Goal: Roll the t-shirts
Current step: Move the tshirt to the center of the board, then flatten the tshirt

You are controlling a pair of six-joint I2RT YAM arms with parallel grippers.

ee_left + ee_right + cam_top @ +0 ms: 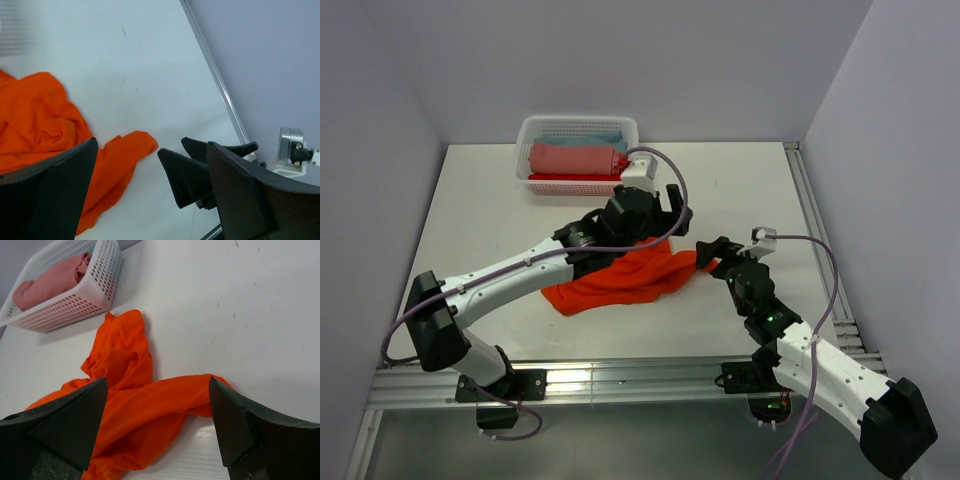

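Orange t-shirt [620, 282] sits crumpled mid-frame in your top view, with the left gripper [665, 205] over its upper edge and the right gripper [713, 250] at its right tip. Why there?

Re: my guess is you're set to spread it flat first. Left wrist view: jaws apart, nothing held, cloth at lower left. Right wrist view: jaws wide too, straddling a fold at bottom centre, basket [75, 300] upper left.

L arm [510, 275] stretched fwd and inward, L gripper [668, 203] jaws wide apart, empty. R arm [820, 365] angled inward, R gripper [713, 252] jaws spread, empty.
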